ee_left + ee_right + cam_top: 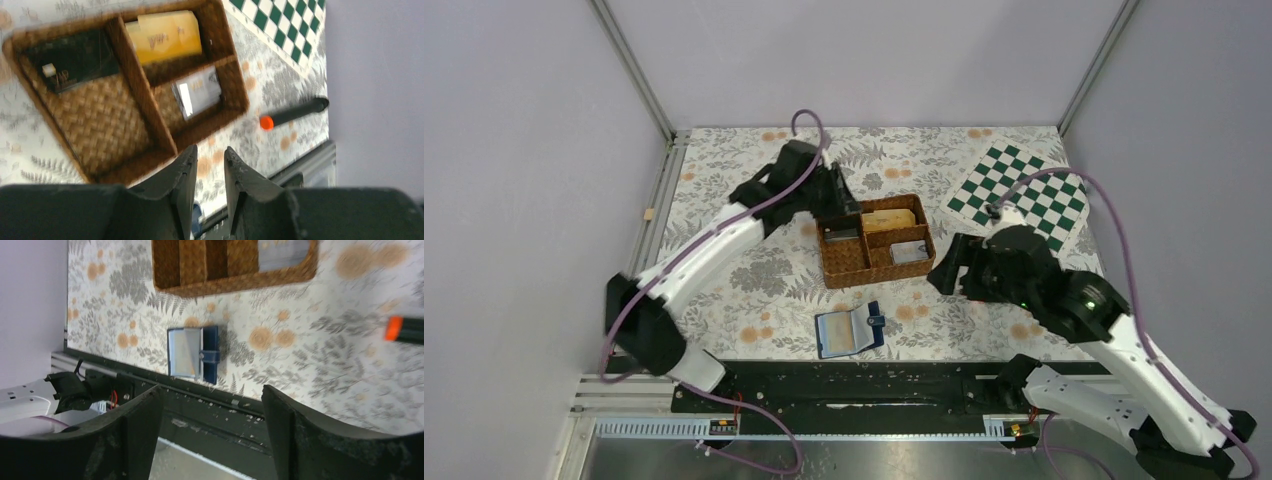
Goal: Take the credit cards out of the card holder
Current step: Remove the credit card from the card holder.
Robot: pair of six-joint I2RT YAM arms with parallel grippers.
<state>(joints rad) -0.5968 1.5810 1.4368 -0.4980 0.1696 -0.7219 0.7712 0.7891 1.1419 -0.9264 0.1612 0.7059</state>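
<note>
The card holder (849, 332) lies open on the floral cloth near the front edge, light blue inside up, with its dark navy tab (874, 318) to the right. It also shows in the right wrist view (192, 354). A black card (75, 60), a yellow card (165, 35) and a grey card (197, 92) lie in separate compartments of the wicker tray (836, 272). My left gripper (842, 208) hovers over the tray's left side, its jaws (210, 150) a little apart and empty. My right gripper (944, 272) is wide open and empty (212, 390), to the right of the tray.
A green and white chessboard mat (1021, 195) lies at the back right. A black flashlight with an orange tip (292, 114) lies on the cloth right of the tray, also seen in the right wrist view (405, 329). A black rail (854, 385) runs along the front edge.
</note>
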